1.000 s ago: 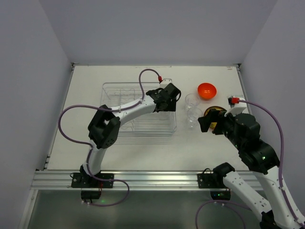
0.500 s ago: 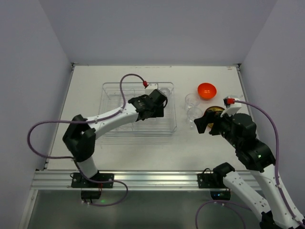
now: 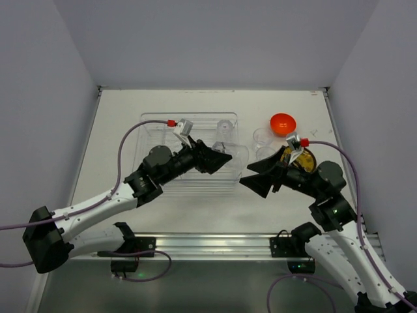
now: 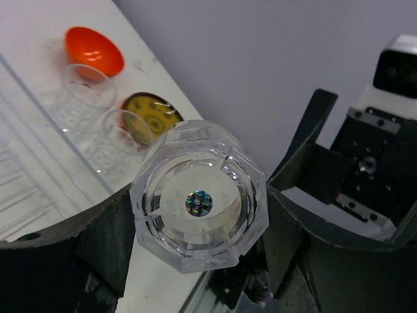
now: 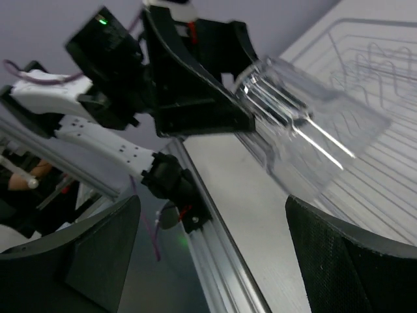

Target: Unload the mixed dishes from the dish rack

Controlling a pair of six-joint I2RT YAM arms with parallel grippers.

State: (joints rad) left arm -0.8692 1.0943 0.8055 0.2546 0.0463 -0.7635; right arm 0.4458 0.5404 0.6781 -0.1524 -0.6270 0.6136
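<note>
The left gripper [image 3: 220,158] gripped a clear glass [image 4: 199,202] between its fingers, holding it sideways above the right edge of the dish rack [image 3: 151,122]. The right gripper [image 3: 251,180] faced it, spread wide and empty.

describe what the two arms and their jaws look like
The left arm and right arm have white links, black joints and broad black jaws. A purple cable with a red plug loops to each wrist.
</note>
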